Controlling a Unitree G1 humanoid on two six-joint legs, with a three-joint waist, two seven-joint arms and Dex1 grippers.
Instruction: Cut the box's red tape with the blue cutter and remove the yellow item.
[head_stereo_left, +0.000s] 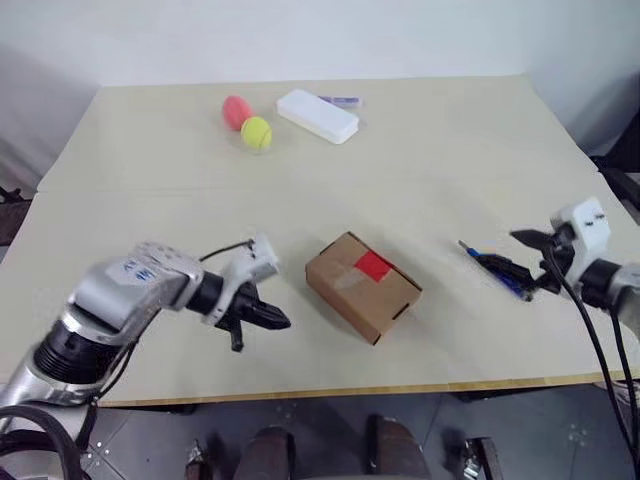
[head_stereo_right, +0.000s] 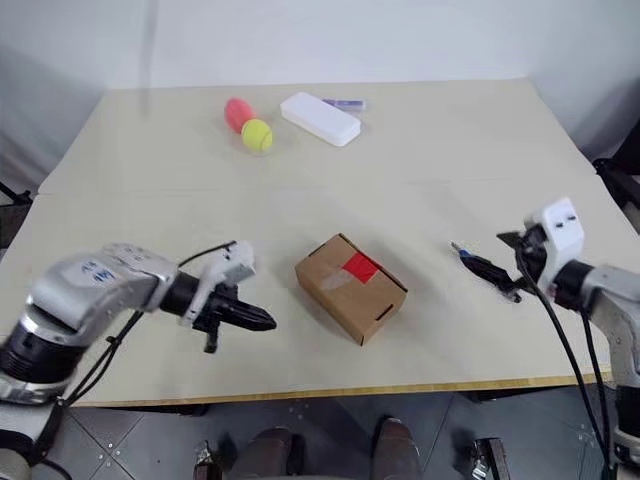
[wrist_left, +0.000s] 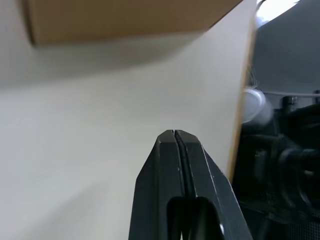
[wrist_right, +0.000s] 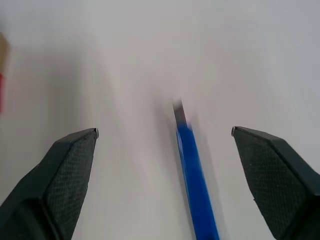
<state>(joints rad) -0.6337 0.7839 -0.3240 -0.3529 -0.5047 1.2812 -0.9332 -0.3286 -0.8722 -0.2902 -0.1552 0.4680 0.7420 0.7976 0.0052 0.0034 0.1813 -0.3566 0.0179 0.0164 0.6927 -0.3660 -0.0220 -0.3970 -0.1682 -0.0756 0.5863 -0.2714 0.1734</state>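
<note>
The brown cardboard box lies mid-table, flaps down, with the red tape on its top. The blue cutter rests on the table to the box's right, its dark tip toward the box. My right gripper is open around the cutter's rear end; the right wrist view shows the cutter between the spread fingers, touched by neither. My left gripper is shut and empty, just left of the box and pointing at it; its closed tips hover over bare table near the box. The yellow item is in view.
At the far side sit a pink-red ball, a yellow-green ball, a flat white case and a small purple stick. The table's front edge runs close below the box and the left gripper.
</note>
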